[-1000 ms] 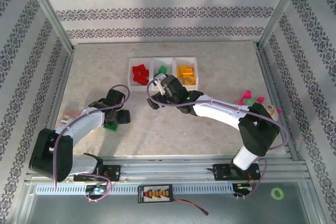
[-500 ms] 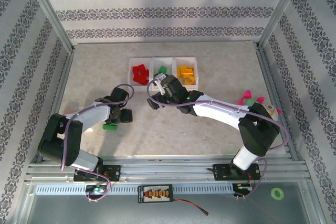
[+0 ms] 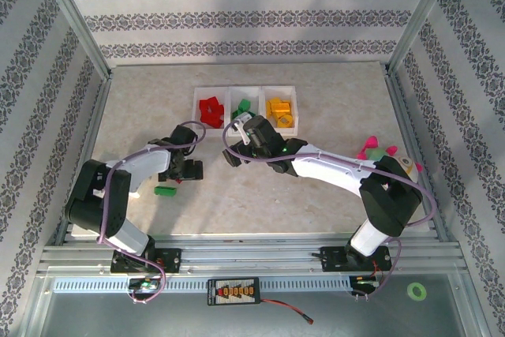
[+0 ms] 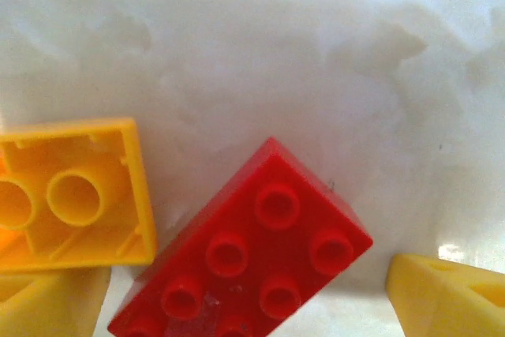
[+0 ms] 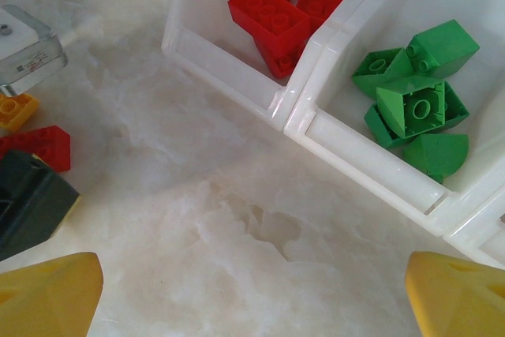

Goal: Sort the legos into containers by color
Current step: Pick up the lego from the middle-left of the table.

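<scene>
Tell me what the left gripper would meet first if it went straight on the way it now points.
Most likely the red lego, studs up on the table, centred ahead of the open left gripper. The upside-down yellow lego sits off to one side. Depth is unclear.

legos [image 5: 272, 13] in containers [image 5: 371, 165] (some outside)

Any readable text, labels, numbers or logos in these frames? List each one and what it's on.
No text is legible.
Grey plate, left edge of the right wrist view: tiny dark print, too blurred to read.
Red brick, left wrist view: no readable embossing on the studs.
Black box, bottom of the top view: markings too small to read.
</scene>
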`<action>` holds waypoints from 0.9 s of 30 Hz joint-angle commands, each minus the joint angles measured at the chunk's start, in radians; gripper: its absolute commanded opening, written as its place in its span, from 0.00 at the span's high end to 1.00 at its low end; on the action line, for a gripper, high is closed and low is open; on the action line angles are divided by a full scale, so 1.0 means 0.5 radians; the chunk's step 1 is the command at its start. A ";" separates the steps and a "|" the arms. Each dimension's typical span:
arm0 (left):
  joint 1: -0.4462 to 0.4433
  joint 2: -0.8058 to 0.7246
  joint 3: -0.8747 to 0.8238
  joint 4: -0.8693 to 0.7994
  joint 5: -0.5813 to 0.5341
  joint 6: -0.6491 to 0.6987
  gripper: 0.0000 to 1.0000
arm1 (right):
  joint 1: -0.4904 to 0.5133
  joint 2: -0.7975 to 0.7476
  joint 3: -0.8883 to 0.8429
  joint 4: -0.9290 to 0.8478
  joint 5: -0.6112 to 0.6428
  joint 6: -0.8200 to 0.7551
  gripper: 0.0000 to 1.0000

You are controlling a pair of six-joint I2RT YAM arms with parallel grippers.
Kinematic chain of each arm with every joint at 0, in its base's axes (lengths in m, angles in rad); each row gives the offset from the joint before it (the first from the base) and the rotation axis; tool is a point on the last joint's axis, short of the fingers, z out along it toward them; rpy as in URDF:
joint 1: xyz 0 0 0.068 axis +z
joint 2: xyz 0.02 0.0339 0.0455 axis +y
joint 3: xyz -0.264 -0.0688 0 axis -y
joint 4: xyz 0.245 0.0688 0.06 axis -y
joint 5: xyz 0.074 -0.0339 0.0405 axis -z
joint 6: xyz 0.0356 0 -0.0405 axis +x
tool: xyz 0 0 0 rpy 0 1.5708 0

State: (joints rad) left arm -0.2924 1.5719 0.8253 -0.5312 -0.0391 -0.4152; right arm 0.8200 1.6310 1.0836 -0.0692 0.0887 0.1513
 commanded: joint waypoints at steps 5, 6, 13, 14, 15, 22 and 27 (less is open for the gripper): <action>0.017 0.075 0.075 0.277 -0.078 0.043 0.10 | -0.033 -0.088 -0.052 0.048 0.025 0.046 0.02; 0.019 0.088 0.078 0.299 -0.046 0.058 0.12 | -0.038 -0.095 -0.060 0.053 0.025 0.055 0.02; 0.006 0.200 0.140 0.254 0.132 0.076 0.31 | -0.059 -0.131 -0.100 0.068 0.018 0.086 0.02; 0.001 0.203 0.147 0.242 0.146 0.072 0.33 | -0.058 -0.132 -0.102 0.068 0.016 0.089 0.02; -0.011 0.209 0.153 0.227 0.164 0.069 0.36 | -0.061 -0.138 -0.108 0.072 0.018 0.092 0.02; -0.071 0.232 0.168 0.205 0.172 0.007 0.54 | -0.071 -0.133 -0.118 0.098 0.004 0.123 0.02; -0.074 0.222 0.194 0.193 0.151 0.004 0.61 | -0.073 -0.136 -0.135 0.103 0.001 0.123 0.02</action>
State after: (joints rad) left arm -0.3134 1.6493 0.9077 -0.5308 -0.0002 -0.3935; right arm 0.7887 1.5959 1.0336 -0.0418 0.0887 0.1913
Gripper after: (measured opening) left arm 0.399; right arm 0.982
